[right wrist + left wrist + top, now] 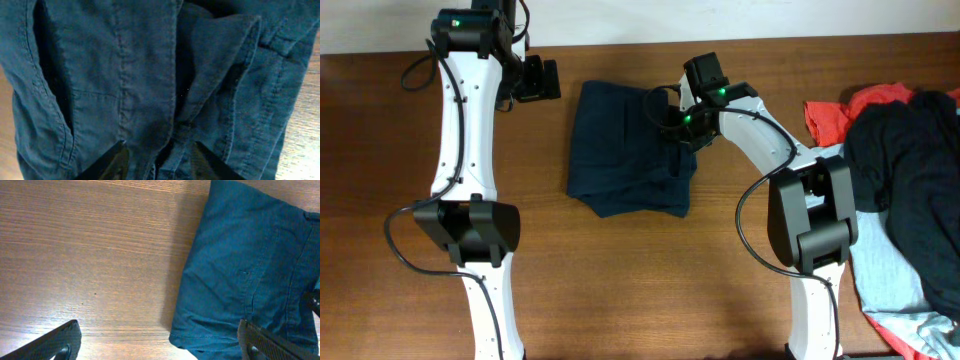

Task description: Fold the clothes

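Note:
The dark navy shorts (620, 150) lie folded into a compact block at the middle back of the wooden table. My right gripper (678, 122) is at their right edge. In the right wrist view its fingers (161, 150) are close together with a bunched fold of the shorts (150, 75) between them. My left gripper (548, 80) hovers just left of the shorts' top left corner, open and empty. In the left wrist view its fingers (159, 330) spread wide over bare wood and the shorts' edge (250, 270).
A pile of other clothes sits at the right table edge: a red garment (840, 115), a dark garment (910, 170) and a light blue T-shirt (890, 290). The brown wooden table (620, 280) shows in front of the shorts.

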### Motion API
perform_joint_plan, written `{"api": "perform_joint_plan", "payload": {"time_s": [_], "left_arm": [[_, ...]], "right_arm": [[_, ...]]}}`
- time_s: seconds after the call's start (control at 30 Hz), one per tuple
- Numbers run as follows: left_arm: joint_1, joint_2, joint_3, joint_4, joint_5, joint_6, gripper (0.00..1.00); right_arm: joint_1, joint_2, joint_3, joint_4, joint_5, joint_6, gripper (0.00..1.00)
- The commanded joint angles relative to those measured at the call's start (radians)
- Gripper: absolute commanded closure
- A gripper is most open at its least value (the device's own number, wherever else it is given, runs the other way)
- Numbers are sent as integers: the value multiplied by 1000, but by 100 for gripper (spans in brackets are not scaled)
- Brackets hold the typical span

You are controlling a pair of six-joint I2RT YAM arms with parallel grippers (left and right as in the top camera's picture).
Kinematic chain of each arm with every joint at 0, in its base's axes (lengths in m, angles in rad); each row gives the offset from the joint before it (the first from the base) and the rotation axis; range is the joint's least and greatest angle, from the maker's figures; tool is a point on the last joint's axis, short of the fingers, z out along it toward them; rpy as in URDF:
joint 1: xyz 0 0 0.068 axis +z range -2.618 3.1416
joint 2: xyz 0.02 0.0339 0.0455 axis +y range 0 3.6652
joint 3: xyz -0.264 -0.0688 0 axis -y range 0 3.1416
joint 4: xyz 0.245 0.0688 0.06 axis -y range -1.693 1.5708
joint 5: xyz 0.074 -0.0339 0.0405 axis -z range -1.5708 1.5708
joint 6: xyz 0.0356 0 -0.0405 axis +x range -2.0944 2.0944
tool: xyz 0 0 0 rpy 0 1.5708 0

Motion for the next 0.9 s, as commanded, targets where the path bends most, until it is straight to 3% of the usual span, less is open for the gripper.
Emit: {"api": "perform_joint_plan", "payload": {"time_s": [0.0, 0.1, 0.43, 0.47, 0.53, 0.87], "left_arm": [[-3, 1, -5, -2, -3, -6, 1], [-3, 1, -5, -2, -3, -6, 1], [-3, 1, -5, -2, -3, -6, 1], [-3, 1, -5, -2, -3, -6, 1], [-3, 1, -5, -2, -3, -6, 1], [-3, 1, -5, -2, -3, -6, 1]], "right_arm": [[18, 6, -6, 9, 26, 38, 59], [19, 6, -6, 13, 24, 43, 66], [35, 7, -6, 18, 25, 80, 67], [37, 8, -6, 21, 26, 83, 71], [42, 8, -6, 31, 26, 83, 96], [15, -60, -4, -63, 27, -5, 96]]}}
